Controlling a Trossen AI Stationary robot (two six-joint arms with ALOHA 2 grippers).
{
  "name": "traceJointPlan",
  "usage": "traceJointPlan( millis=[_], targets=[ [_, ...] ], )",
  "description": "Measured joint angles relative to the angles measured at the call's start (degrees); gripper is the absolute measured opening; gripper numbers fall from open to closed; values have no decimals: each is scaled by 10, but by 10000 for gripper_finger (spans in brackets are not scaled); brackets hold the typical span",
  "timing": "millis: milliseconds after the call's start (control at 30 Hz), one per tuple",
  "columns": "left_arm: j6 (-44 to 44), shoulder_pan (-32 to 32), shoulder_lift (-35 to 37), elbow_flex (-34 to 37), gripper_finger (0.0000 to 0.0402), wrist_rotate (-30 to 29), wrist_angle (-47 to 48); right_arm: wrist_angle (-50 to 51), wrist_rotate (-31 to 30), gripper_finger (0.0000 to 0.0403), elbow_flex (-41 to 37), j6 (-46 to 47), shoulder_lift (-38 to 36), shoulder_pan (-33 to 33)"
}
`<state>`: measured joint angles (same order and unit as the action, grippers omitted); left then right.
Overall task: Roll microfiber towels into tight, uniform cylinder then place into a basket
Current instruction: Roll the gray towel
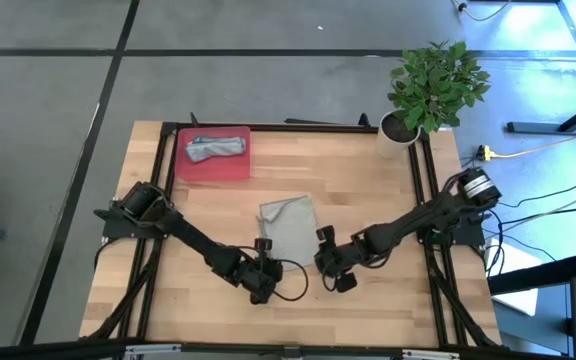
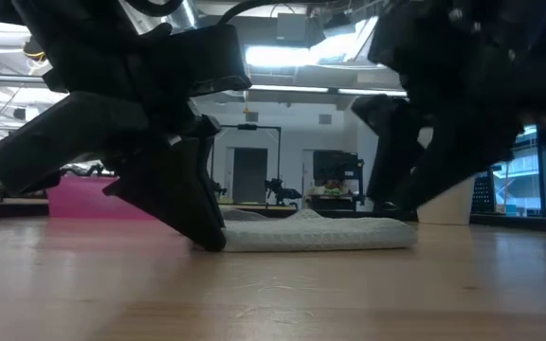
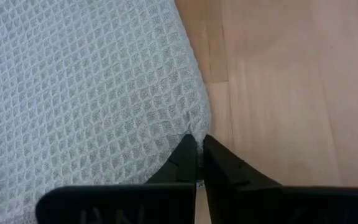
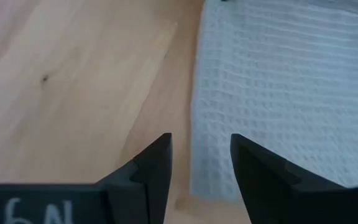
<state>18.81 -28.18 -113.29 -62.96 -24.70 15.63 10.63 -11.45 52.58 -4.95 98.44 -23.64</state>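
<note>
A pale grey waffle-weave towel (image 1: 288,225) lies flat in a folded rectangle on the wooden table, near the middle. My left gripper (image 3: 199,149) is shut at the towel's near left corner. My right gripper (image 4: 201,152) is open, and its fingers stand either side of the towel's near right corner (image 4: 197,186) without touching it. In the low view it hangs just above that end (image 2: 387,232). A second towel (image 1: 216,147) lies bunched in a loose roll inside the red tray (image 1: 183,170) at the far left. My left gripper pinches the towel's near left corner (image 3: 190,132) between its two fingers. The fingers slant down from the table's left side, their tips down at the table (image 2: 211,237). The towel lies flat on the table, slack; one layer or several, I cannot tell.
A white pot with a green plant (image 1: 400,135) stands at the far right corner. Bare wood lies to the left and right of the flat towel and along the near edge. Black frame rails (image 1: 158,180) run along the table's sides.
</note>
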Motion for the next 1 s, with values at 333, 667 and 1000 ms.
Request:
traceJointPlan(
  millis=[333,667,1000],
  targets=[
    [1,0,1,0,1,5,1,-35,-23,165,2,-26,64,0],
    [1,0,1,1,0,12,1,-39,-52,141,2,34,77,0],
    [15,1,2,1,0,16,1,-43,-84,12,1,65,80,4]
  ],
)
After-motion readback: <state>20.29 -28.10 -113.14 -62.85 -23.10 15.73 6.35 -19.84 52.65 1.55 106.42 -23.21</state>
